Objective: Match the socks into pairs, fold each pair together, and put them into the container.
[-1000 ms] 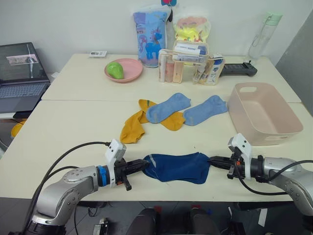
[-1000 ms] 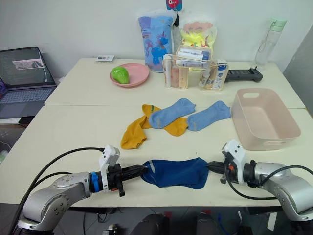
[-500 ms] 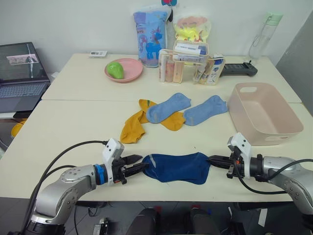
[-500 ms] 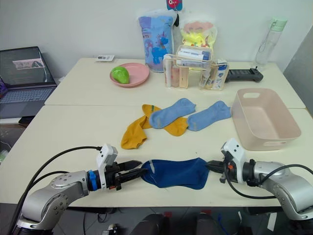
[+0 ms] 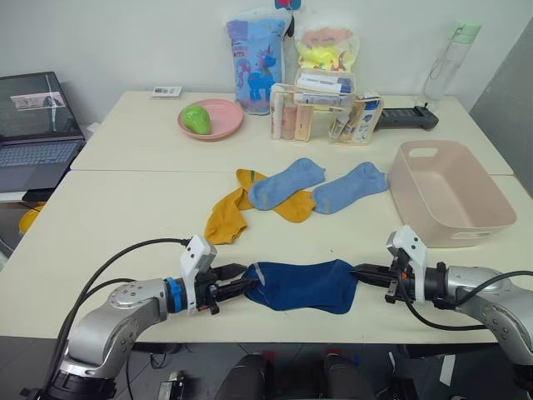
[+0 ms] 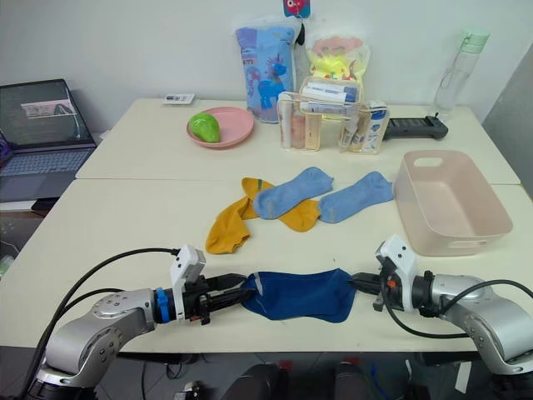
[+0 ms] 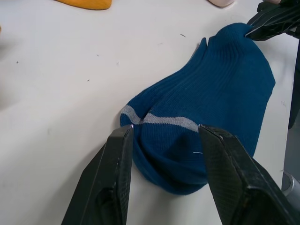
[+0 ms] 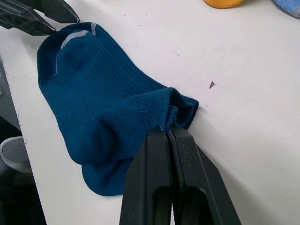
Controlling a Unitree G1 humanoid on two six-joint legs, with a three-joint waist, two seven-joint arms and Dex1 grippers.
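Note:
Two navy socks (image 5: 301,285) lie stacked near the table's front edge, grey-striped toes to the left. My left gripper (image 7: 164,140) is open, its fingers (image 7: 117,168) straddling the toe end (image 5: 250,279). My right gripper (image 8: 169,130) is shut on the navy socks' cuff end (image 5: 356,272). Further back, two mustard yellow socks (image 5: 226,218) lie partly under two light blue socks (image 5: 285,182) (image 5: 350,187). The pale pink container (image 5: 491,218) stands at the right with nothing in it.
At the back stand a pink plate (image 5: 218,127) with a green object, a clear organiser of bottles (image 5: 325,104), two printed bags, a water bottle (image 5: 450,58) and a black device (image 5: 408,118). A laptop (image 5: 33,125) sits off the table's left.
My left gripper's fingers have spread apart around the navy toe end. The right gripper has kept its hold on the cuff end.

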